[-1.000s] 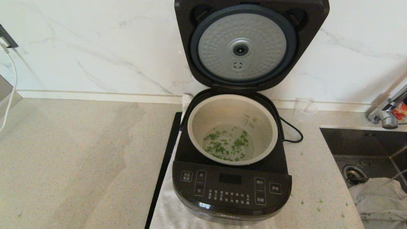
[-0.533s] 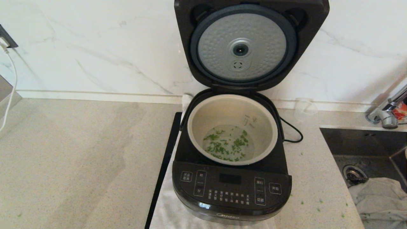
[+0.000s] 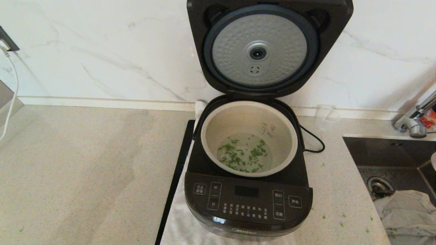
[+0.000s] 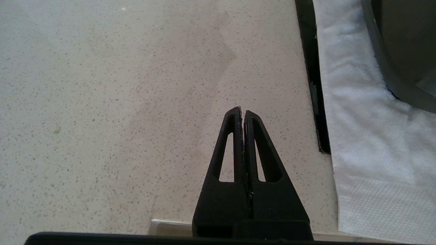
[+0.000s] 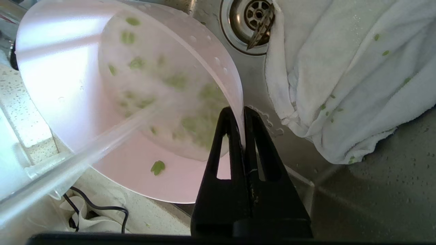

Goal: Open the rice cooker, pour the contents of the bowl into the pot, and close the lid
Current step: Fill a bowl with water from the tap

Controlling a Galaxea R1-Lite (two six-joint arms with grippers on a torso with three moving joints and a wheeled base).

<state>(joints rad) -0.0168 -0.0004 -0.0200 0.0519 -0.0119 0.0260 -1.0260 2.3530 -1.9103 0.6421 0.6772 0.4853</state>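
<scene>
Over sink (image 5: pixel 340 190), right hand (image 5: pixel 240 112) pinching bowl (image 5: pixel 68 68) rim

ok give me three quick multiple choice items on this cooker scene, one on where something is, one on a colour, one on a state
1. Where is the bowl?
A. inside the pot
B. held over the sink
C. on the counter left of the cooker

2. What colour are the bits in the pot?
A. green
B. red
C. brown

3. How is the lid of the rice cooker?
A. shut and latched
B. lying off on the counter
C. standing open, disc side facing forward

Key: 1 B, the right wrist view shows the right gripper with its jaws pinched on the bowl's rim above the sink and its drain. 2 A, green bits float in clear liquid at the pot's bottom. 3 C, the dimpled silver disc shows above the uncovered pot.
</scene>
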